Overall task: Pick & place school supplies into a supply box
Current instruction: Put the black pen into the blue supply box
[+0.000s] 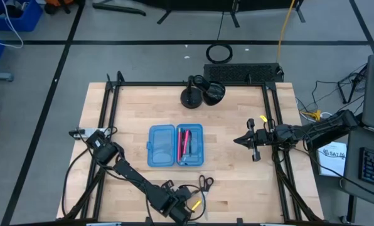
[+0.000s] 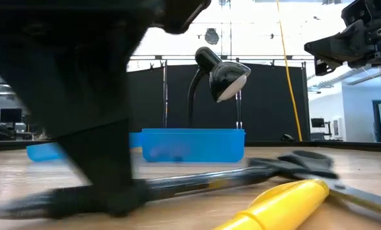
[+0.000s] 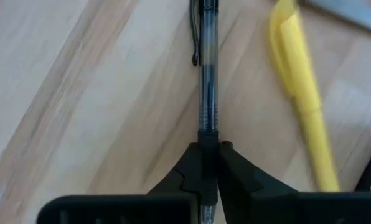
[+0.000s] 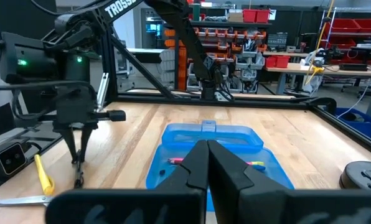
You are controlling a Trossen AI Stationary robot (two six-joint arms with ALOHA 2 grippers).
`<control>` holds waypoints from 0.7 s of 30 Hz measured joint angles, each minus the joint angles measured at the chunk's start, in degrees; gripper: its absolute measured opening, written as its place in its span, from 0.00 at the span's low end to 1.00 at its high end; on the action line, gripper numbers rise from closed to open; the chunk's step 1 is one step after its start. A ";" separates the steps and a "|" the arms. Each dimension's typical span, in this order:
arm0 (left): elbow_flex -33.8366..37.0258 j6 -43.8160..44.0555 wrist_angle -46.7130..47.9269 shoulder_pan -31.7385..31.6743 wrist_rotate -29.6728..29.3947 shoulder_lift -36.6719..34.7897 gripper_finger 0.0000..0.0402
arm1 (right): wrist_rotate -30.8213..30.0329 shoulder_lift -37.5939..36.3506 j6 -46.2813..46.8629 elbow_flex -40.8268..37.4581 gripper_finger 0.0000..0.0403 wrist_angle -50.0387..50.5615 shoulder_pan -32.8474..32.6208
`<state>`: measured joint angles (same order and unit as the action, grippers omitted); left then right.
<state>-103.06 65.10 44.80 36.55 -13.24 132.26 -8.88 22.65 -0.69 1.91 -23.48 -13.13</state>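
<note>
The translucent blue supply box [image 1: 176,145] lies open at the table's middle, with pink-red and dark pens in its right half [image 4: 210,155]. My left gripper [image 1: 186,199] is at the near edge, pointing down, shut on a black pen [image 3: 205,74]. A yellow pen [image 3: 297,87] lies flat on the table just right of it, and the black-handled scissors [image 1: 206,182] lie a little beyond. My right gripper [image 1: 240,141] hovers shut, right of the box and above the table [image 2: 344,38]. My left gripper pinches the black pen between its two fingers at the ribbed part of the barrel [image 3: 207,127], away from the clip end [image 3: 195,43]. The fingers come from above, pointing down, and lie across the pen. The pen [image 2: 197,182] lies low and nearly level along the table.
A black desk lamp [image 1: 203,93] stands at the table's far middle. A black frame rail [image 1: 275,125] runs along the table's sides. Bare wood lies left of the box and between the box and the near edge.
</note>
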 joint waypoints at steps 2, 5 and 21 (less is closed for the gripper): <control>-1.53 -0.10 0.93 0.24 -3.02 -0.17 0.07 | 0.00 0.02 0.00 0.00 0.00 0.24 0.00; -3.28 -0.45 3.63 0.62 -9.11 -3.00 0.07 | 0.04 0.00 0.01 0.00 0.00 0.21 0.00; -4.11 35.85 12.76 -3.47 -32.70 -11.87 0.06 | 0.15 0.02 0.04 0.01 0.00 0.19 0.01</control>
<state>-107.18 100.95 57.56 33.08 -45.95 120.39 -8.73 22.68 -0.64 1.92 -23.29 -13.12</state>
